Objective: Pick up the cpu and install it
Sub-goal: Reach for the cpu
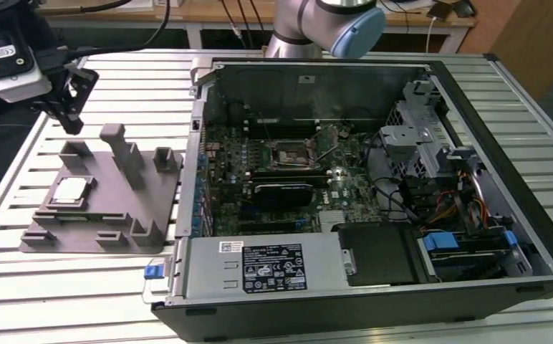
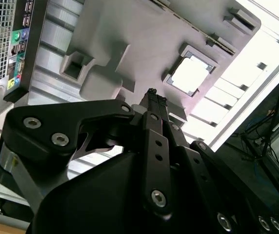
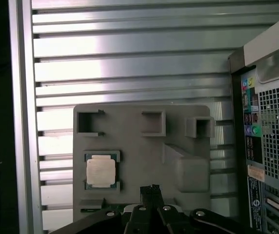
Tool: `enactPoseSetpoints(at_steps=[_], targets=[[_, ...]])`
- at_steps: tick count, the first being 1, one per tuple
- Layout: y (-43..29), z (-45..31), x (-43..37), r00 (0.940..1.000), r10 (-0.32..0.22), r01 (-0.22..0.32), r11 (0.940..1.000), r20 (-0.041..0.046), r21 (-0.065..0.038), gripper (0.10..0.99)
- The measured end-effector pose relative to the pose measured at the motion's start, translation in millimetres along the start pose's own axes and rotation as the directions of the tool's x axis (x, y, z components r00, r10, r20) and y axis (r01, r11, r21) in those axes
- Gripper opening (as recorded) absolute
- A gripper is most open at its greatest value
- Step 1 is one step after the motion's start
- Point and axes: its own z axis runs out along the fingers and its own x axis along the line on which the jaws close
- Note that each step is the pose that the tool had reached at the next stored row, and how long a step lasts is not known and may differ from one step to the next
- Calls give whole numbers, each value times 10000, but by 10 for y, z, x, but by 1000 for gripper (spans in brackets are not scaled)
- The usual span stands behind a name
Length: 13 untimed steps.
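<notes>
In the exterior view we see the gripper (image 1: 71, 126) hanging at about ten o'clock, above and apart from the grey fixture block (image 1: 114, 218). The block lies on the slatted table (image 1: 28, 287) at about eight o'clock. The cpu (image 1: 70, 190) lies flat in its pocket on that block, untouched, and the open computer case (image 1: 372, 93) with its socket (image 1: 289, 152) stands at the block's three o'clock. In the second wrist view the jaws look pressed together with nothing between them, their tips short of the cpu (image 2: 190, 75) and off to one side of it. We judge that a descent with the jaws closed like this would strike the chip's metal top or the pocket wall rather than straddle the chip. In the first wrist view the gripper (image 3: 151, 187) lines up nearer the block's raised wedge (image 3: 183, 165) than the cpu (image 3: 101, 171). A straight drop from there risks hitting the fixture and shoving it across the slats, and a skewed pinch could tilt the chip in its pocket.
</notes>
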Motion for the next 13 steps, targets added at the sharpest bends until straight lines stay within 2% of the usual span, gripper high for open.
enactPoseSetpoints(at_steps=[13], targets=[[-18,117,188,10000,-1,1,10000,4,23,106]])
